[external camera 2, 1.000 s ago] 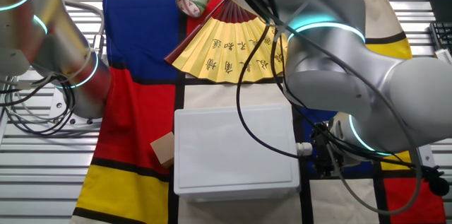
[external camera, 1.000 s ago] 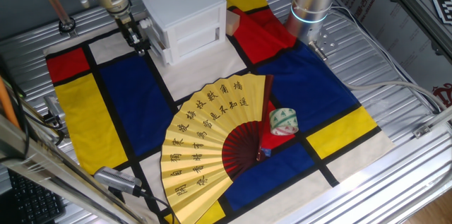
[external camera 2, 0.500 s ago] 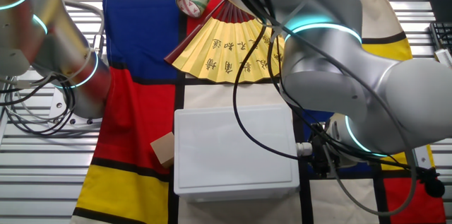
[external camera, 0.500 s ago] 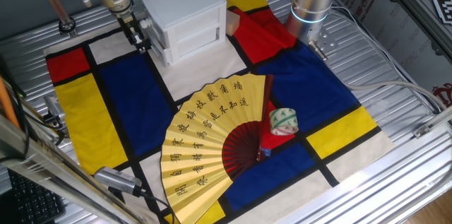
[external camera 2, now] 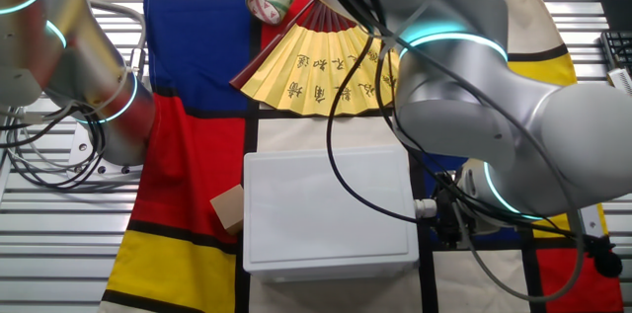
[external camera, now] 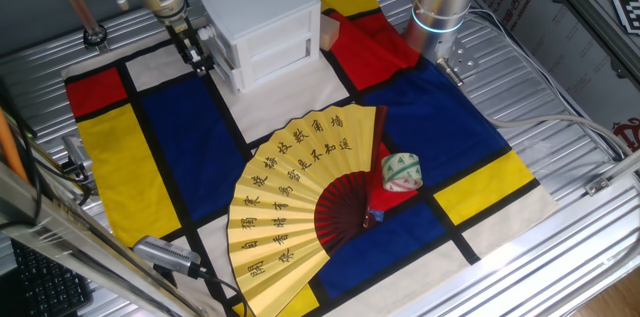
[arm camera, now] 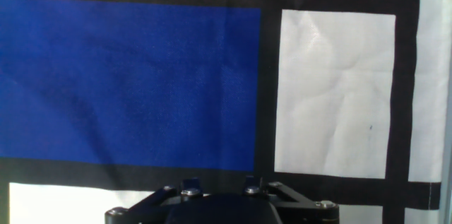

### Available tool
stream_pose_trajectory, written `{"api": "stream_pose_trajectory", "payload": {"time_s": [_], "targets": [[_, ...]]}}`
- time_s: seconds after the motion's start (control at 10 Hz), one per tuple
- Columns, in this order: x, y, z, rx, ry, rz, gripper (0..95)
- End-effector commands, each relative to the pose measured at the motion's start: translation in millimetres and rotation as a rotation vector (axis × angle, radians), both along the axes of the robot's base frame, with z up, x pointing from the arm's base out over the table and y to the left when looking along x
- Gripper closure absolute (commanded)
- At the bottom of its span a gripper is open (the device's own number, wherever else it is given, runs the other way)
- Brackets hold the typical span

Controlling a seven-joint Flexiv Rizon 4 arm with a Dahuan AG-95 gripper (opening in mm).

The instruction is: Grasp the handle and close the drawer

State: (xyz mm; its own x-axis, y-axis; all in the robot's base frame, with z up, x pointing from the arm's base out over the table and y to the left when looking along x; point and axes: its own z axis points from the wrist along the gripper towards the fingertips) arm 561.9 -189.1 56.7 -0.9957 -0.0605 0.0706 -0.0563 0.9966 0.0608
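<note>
The white two-drawer cabinet [external camera: 262, 25] stands at the back of the checked cloth; it also shows from above in the other fixed view [external camera 2: 328, 209]. The drawer front [external camera: 222, 54] faces my gripper and sits about flush with the cabinet body. The small white handle [external camera 2: 426, 208] sticks out of that front. My gripper [external camera: 195, 53], also in the other fixed view [external camera 2: 446, 218], is right at the handle, with its black fingers just beside it. The hand view shows only the gripper's base [arm camera: 224, 208] over the cloth, with the fingertips hidden.
A yellow folding fan [external camera: 300, 202] lies open in the middle of the cloth, with a roll of green-patterned tape [external camera: 401, 172] beside it. A small brown box [external camera 2: 228, 208] sits next to the cabinet. A second robot arm [external camera: 445, 2] stands at the back right.
The arm's upper links shifted slightly toward the cabinet a second ago. The gripper, the handle and the drawer have stayed in place since.
</note>
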Motion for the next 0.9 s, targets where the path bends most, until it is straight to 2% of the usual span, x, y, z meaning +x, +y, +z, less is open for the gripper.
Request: {"api": "stream_pose_trajectory", "payload": {"time_s": [0.1,0.9], "targets": [[0.3,-0.1,-0.1,0.000,0.000,0.000,95.0],[-1.2,-0.5,0.5,-0.002,0.017,-0.002,95.0]]}}
